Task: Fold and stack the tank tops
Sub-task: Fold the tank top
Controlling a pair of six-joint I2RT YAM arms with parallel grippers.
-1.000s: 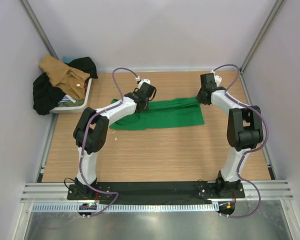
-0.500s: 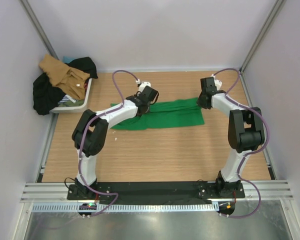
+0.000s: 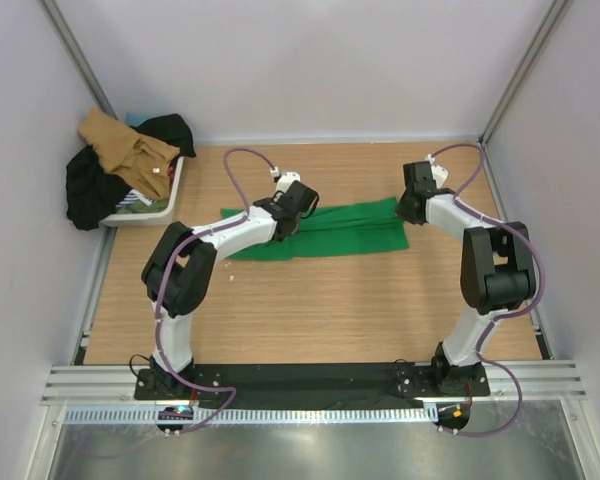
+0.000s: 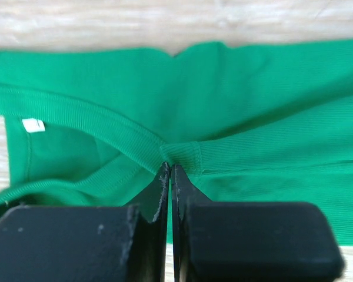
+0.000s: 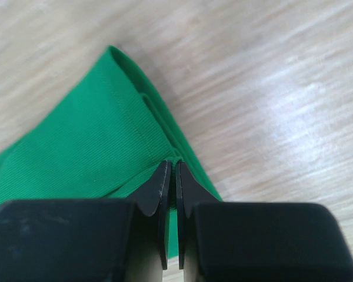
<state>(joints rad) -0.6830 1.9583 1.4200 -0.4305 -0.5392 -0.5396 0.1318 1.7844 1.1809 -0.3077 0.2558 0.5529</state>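
Left jaws and right jaws, both closed, pinch the green tank top (image 3: 355, 225), seemingly half-folded on the desk (image 3: 310, 300); tan tank top (image 3: 125, 148) lies crumpled in the bin (image 3: 173, 190), unstacked.

The table (image 3: 310, 310) is taken in whole from above and behind its near edge, looking down toward the far edge from well back. The green tank top (image 3: 350, 228) on the table's far half is seen very close from both wrists, its neckline band from the left and its right-hand corner from the right. It is shared by all three views.
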